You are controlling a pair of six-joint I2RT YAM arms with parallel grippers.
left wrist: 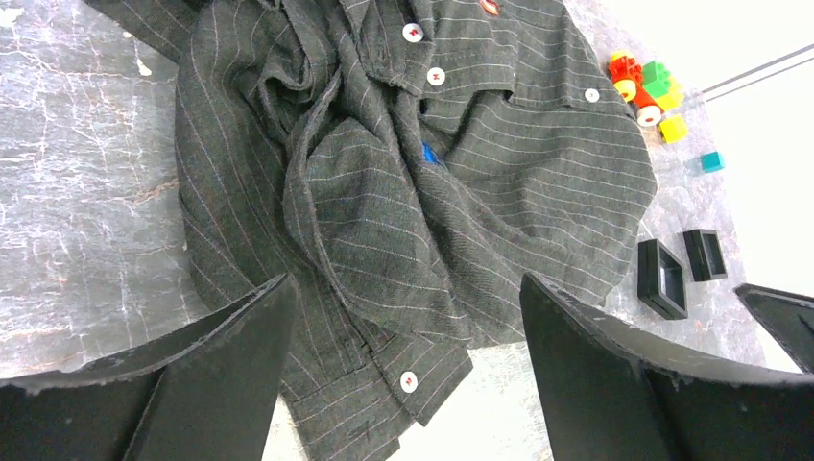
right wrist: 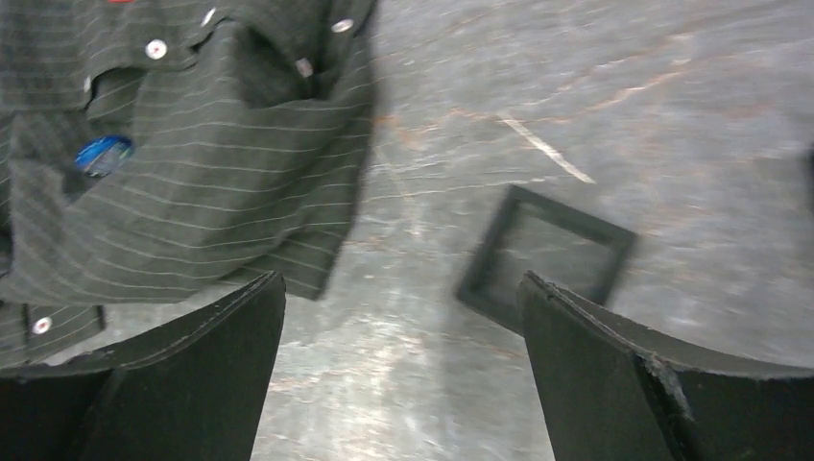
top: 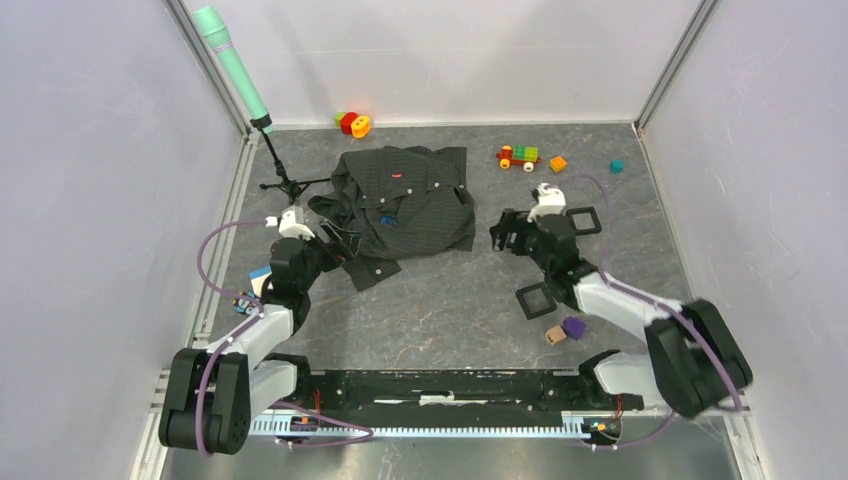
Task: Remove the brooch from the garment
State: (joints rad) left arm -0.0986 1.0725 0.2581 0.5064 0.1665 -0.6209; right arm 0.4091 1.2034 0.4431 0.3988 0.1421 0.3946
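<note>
A crumpled dark grey pinstriped shirt [top: 405, 195] lies on a grey marbled table [top: 450, 300], with a tiny blue brooch [left wrist: 430, 154] tucked in its central folds. The left gripper [left wrist: 405, 285] hovers over the shirt — fingers wide apart, empty. The right gripper [right wrist: 403, 280] — equally spread, holding nothing — hangs beside the shirt's edge, near a black square frame [right wrist: 487, 272].

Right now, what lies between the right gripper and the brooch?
Ahead of the right gripper, bare table, then folds of the garment around the brooch; the right wrist view shows this.
</note>
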